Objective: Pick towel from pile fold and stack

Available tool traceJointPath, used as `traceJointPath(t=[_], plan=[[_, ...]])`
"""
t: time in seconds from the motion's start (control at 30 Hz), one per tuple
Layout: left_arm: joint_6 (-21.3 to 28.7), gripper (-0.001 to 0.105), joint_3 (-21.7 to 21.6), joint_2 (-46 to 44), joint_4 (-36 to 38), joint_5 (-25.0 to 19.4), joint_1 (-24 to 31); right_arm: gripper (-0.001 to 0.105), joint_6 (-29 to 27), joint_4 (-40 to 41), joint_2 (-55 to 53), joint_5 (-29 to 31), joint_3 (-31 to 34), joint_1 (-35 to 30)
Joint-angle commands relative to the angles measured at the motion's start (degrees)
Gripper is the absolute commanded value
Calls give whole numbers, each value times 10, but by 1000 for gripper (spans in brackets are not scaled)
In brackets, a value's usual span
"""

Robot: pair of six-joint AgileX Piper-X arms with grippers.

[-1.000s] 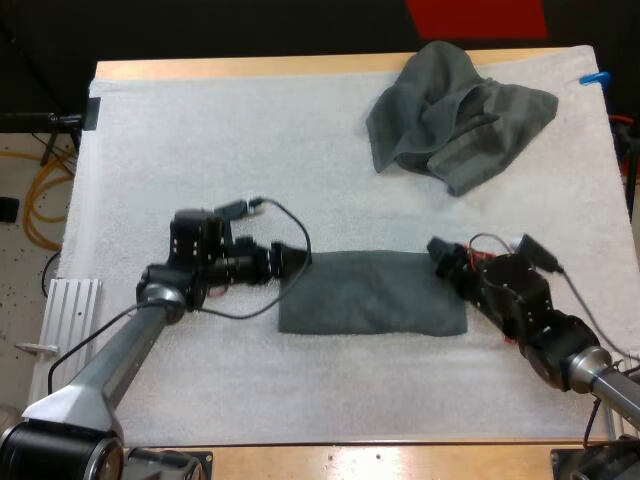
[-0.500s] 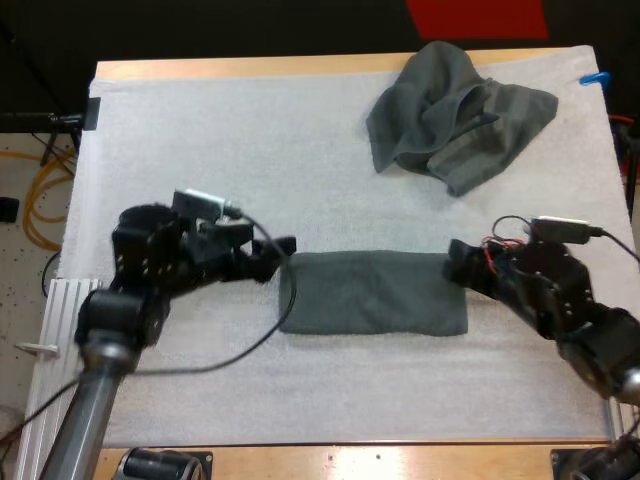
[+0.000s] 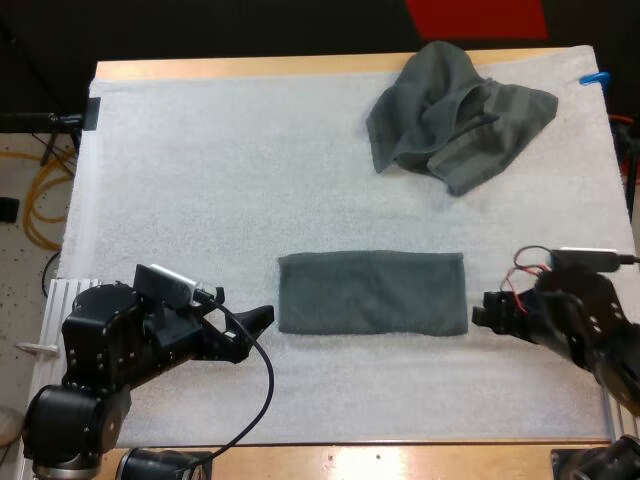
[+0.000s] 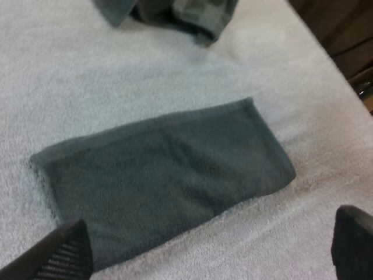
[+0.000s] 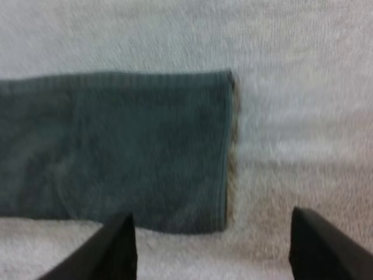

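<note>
nearest the camera, the left hand (image 3: 262,318) is raised high over the white mat (image 3: 200,160), just off the left end of the folded towel (image 3: 372,292). in the left wrist view its fingers (image 4: 64,254) stand wide apart and clear of the cloth, so it is open and holds nothing. the right hand (image 3: 482,316) is just beside the towel's right end, not touching it. its fingers (image 5: 116,245) are likewise spread and empty. between the two hands the folded towel lies flat, a dark grey-green rectangle with its long side running left to right. far beyond it, toward the far right of the tabletop (image 3: 250,67), the crumpled towel (image 3: 455,110) lies in a heap on the mat, well apart from the folded one.
</note>
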Motion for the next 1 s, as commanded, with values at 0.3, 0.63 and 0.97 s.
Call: traceJointPath(t=[0.3,0.63,0.97], plan=[[2,80,-2,0,2,-1,0,70,-18,-130,232,-201,0,-162],[-1,80,-2,0,2,25,0,70,-29,-238,374,-354,0,-179],[-7,80,-2,0,2,42,0,70,-22,-251,438,-411,0,-169]])
